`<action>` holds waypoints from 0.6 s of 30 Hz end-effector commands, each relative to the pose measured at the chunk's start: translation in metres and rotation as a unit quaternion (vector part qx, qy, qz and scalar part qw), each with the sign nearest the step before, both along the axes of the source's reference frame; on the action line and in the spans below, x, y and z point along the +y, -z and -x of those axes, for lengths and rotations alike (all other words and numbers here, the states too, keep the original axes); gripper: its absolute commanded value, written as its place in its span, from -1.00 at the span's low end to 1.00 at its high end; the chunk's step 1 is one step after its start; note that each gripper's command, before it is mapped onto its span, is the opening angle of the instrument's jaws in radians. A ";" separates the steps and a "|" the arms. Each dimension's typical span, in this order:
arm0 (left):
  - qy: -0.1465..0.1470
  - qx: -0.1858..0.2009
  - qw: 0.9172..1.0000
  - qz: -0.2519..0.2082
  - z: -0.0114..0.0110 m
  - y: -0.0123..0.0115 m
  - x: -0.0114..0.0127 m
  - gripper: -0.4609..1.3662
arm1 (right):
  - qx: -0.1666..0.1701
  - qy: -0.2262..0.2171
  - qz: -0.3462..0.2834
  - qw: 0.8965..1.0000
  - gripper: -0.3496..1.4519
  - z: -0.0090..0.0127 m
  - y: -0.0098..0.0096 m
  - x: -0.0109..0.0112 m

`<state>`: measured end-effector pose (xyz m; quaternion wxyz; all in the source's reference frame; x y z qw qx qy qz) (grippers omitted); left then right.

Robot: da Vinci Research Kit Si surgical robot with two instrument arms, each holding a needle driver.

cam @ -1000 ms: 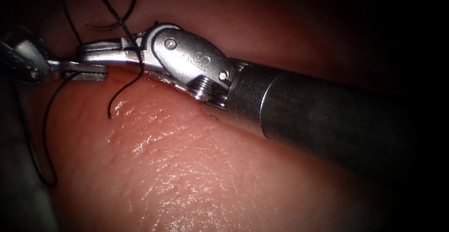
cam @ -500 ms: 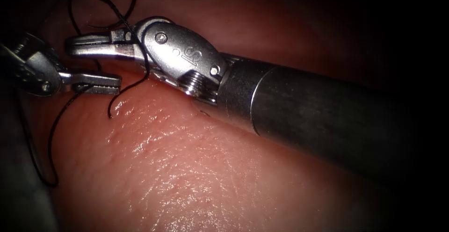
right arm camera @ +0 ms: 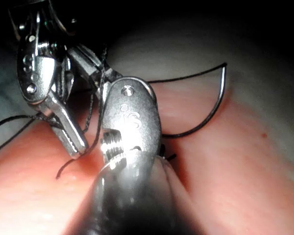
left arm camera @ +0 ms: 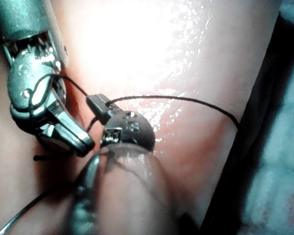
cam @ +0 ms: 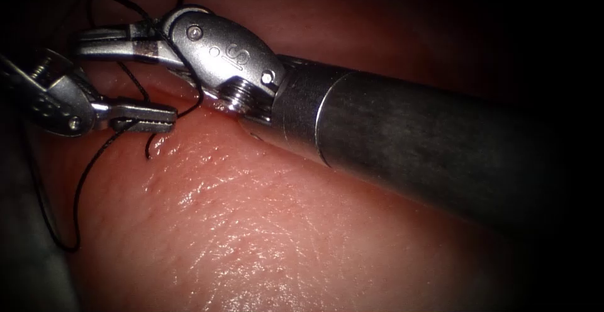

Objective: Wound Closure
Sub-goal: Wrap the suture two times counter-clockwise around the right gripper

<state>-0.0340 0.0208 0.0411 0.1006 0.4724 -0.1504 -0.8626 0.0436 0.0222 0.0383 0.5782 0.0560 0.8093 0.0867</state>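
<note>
L tool [cam: 160,116]: jaws clamped on the thread [left arm camera: 186,98]. The left wrist view shows the strand leaving the grip and running off across the tissue [cam: 251,236] in a slack loop. R tool [cam: 88,38]: jaws look closed together, pointing at the endoscope view's left, just above the L tool and not touching it. Thread lies wound round the R tool near the jaw base. We can't tell whether any strand is pinched between those jaws, so we call it closed w/ nothing confirmed in the grip. A short thread tail [cam: 148,148] hangs under the R tool, its free end on the tissue just beside the L jaws. Needle [right arm camera: 219,98] lies loose on the tissue close behind the R tool, neither tool holding it; it doesn't look driven in, though its far end is hard to read. Our read: needle's left loose so both tools can work thread only, and the L grip keeps the wrap from sliding off. The cut itself is hard to make out here, so no side call for needle or tail. Thread routing behind the R wrist is hidden.
</note>
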 end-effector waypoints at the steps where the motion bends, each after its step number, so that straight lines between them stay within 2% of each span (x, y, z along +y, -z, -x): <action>1: -0.004 0.001 1.000 -0.003 0.0000 0.0000 -0.0001 -0.88 | -0.012 -0.010 -0.004 1.000 0.38 0.0000 0.0001 0.0003; 3: -0.004 0.001 1.000 -0.003 0.0000 0.0001 -0.0001 -0.88 | -0.026 -0.025 -0.009 0.999 0.61 -0.0003 0.0001 0.0006; 4: -0.004 0.001 1.000 -0.003 0.0000 0.0002 -0.0002 -0.88 | -0.031 -0.030 -0.010 0.999 0.66 -0.0003 0.0001 0.0007; 14: -0.009 0.002 1.000 0.004 0.0000 0.0018 -0.0016 -0.88 | -0.072 -0.074 -0.009 0.995 0.69 -0.0002 -0.0002 0.0012; 16: -0.010 0.002 1.000 0.004 -0.0001 0.0022 -0.0017 -0.88 | -0.077 -0.079 -0.006 0.994 0.73 -0.0001 -0.0004 0.0013; 18: -0.013 0.003 1.000 0.007 -0.0001 0.0030 -0.0019 -0.88 | -0.098 -0.083 0.012 0.992 0.83 -0.0001 -0.0007 0.0012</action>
